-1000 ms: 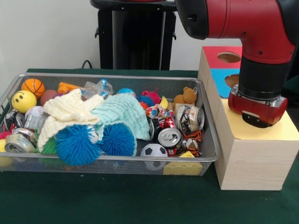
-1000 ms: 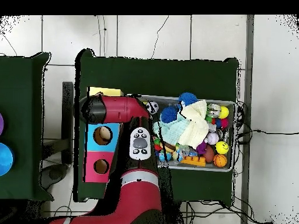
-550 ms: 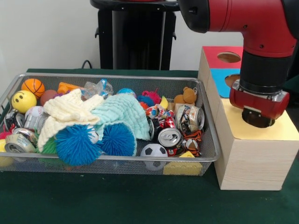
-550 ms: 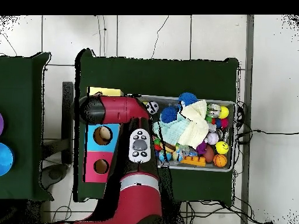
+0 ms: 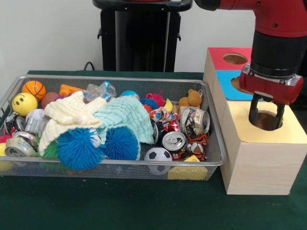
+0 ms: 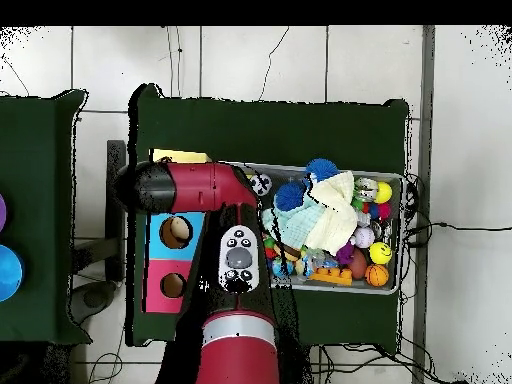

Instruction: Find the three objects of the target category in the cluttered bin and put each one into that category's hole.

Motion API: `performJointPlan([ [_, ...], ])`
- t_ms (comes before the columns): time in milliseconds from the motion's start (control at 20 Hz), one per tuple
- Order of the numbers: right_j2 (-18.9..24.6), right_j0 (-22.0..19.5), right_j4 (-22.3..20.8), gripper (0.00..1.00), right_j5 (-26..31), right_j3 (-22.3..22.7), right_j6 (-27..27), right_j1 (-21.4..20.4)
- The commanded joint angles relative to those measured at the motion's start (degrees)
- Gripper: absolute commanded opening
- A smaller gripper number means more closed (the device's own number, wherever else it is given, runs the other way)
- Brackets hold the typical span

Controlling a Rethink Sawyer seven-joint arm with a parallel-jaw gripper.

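Observation:
My gripper hangs open just above the round hole in the yellow top of the wooden box, with nothing between its black fingers. The wire bin to the left holds crushed cans, a soccer ball, a basketball, a yellow smiley ball, blue spiky balls, a teddy bear and two knitted cloths. In the overhead view the red arm covers the gripper and the yellow section.
The box also has a blue section and a red section with a hole; both holes show in the overhead view. The bin's rim lies close beside the box. A black stand rises behind the bin.
The arm has risen from the yellow top. Its fingers, hidden down inside the hole before, now show above it.

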Motion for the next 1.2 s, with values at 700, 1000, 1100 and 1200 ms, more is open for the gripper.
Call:
performJointPlan([
  [700, 0.5, -2.2, -0.9, 1.0, 0.7, 2.1, 2.2, -3.6],
  [1000, -1.0, -1.2, -1.5, 0.0, 0.8, 1.3, 3.3, -3.2],
  [1100, -0.6, -1.4, -1.3, 0.0, -0.8, 1.6, 3.5, -2.8],
  [1200, -0.4, -1.7, -1.4, 0.0, -1.5, 1.5, 3.3, -2.4],
])
